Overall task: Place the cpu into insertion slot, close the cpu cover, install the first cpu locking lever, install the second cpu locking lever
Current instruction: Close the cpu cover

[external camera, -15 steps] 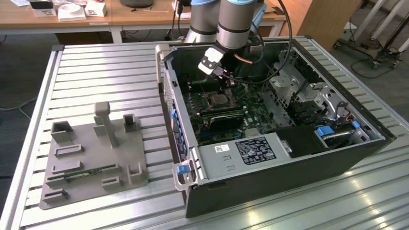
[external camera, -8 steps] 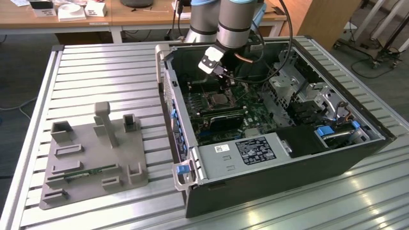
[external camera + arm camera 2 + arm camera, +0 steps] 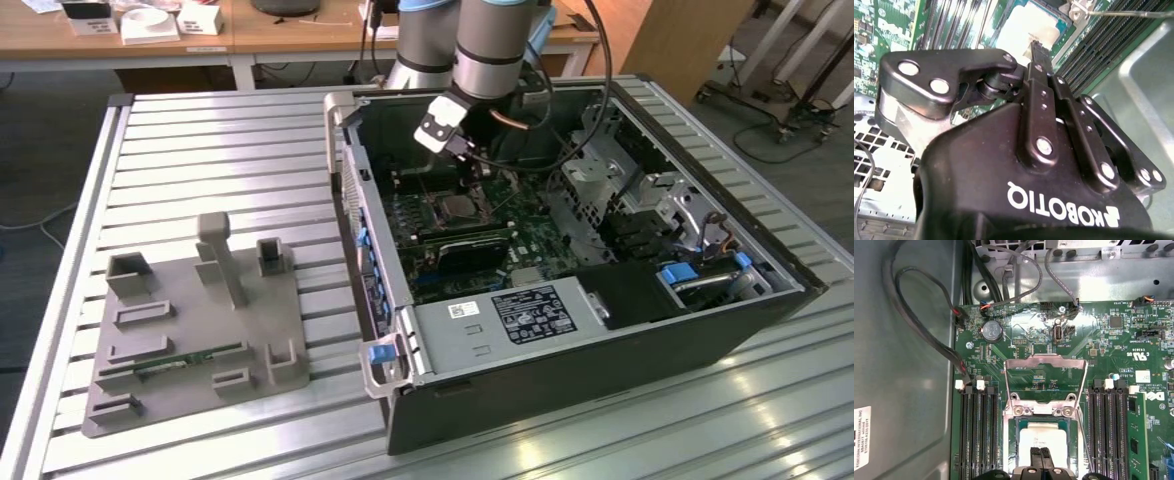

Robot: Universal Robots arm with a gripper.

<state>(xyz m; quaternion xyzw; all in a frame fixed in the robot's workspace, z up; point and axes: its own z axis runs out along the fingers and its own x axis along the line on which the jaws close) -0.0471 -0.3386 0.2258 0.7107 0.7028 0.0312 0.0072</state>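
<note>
Your gripper [image 3: 1041, 451], clenched empty, hovers over the seated cpu [image 3: 1041, 436]; the open cover [image 3: 1044, 408] needs swinging down.

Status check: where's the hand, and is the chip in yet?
Hand shut, tips just over the chip. Chip lying flat in the socket. Cover open, not yet closed. Memory slots either side.

cpu [image 3: 1043, 440] in insertion slot [image 3: 1009, 445], cpu cover [image 3: 1045, 361] raised, memory slots [image 3: 976, 430] flanking

A silver-grey arm [image 3: 487, 40] with blue caps [image 3: 539, 30] carries a black, silver-screwed gripper [image 3: 1033, 50] bearing white lettering [image 3: 1061, 210].
</note>
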